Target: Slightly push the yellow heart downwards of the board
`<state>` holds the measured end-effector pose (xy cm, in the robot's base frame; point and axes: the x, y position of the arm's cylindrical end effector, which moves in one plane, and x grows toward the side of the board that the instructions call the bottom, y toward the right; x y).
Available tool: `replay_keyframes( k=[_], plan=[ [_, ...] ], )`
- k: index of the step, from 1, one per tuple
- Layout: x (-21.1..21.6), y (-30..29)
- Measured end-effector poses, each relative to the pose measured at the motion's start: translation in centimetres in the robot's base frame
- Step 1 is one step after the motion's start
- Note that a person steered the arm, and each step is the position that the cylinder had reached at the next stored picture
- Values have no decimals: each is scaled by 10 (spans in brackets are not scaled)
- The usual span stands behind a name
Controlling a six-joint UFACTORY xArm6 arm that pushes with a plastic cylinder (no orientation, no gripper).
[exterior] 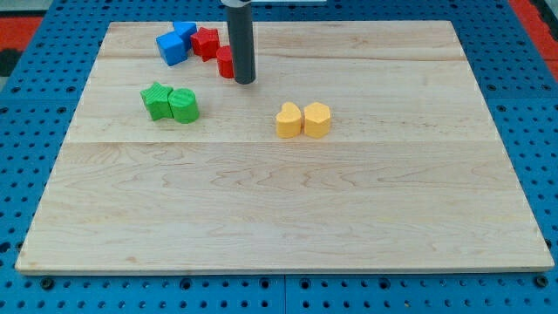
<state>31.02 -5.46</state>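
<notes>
Nearest you lies bare board [279,227], a wide stretch of wood with nothing on it toward the view's bottom. Above that, near the middle, you see the yellow heart [289,121] touching a second yellow block [316,119] on its right.

Judging by this, the push has not begun: nothing touches the heart, and the whole move is left to do. Your tip [244,82] sits well apart from the heart, up and to the view's left of it, just beside the red block [226,63] and close to another red block [206,42]. The blue blocks [175,44] lie further left near the top edge, and the green pair [170,103] sits below them, left of the tip.

You have no gripper here, only the rod, so there is nothing to open or close.

To push downward, you would likely need to bring the tip round to the heart's top side first, then ease toward the view's bottom. Mind the neighbour: being in contact, it may drag along if you come in off-centre.
</notes>
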Motion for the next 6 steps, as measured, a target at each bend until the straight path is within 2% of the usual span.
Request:
replay_keyframes(
  k=[1, 2, 3, 4, 5, 6],
  plan=[
    [-28, -2],
    [-36, -29],
    [-2, 23],
    [68, 52],
    [102, 11],
    [97, -57]
  ],
)
